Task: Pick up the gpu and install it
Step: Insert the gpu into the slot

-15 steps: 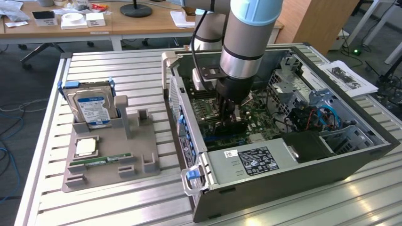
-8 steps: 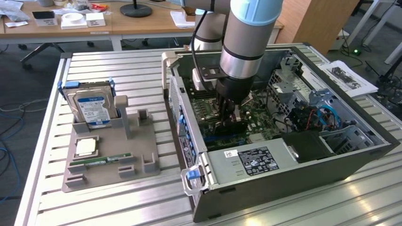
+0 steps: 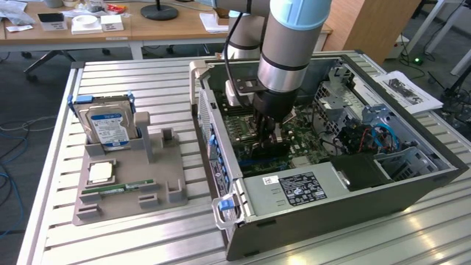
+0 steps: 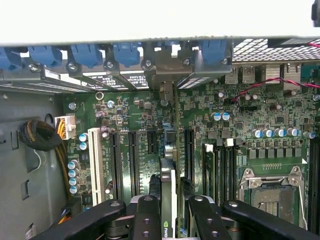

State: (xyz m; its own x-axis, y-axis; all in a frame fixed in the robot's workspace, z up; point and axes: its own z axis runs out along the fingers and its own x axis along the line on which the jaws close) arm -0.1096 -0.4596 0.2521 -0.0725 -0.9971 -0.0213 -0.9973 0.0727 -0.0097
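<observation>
The gripper pinches the gpu edge-on, its fingers pressed against both faces of the card, deep inside the open computer case. The card stands upright over the motherboard, its metal bracket up at the rear slot openings, apparently at or in a slot; full seating can't be judged. On the parts tray outside, the hard drive and RAM stick remain. Cables and neighbouring slots crowd close.
</observation>
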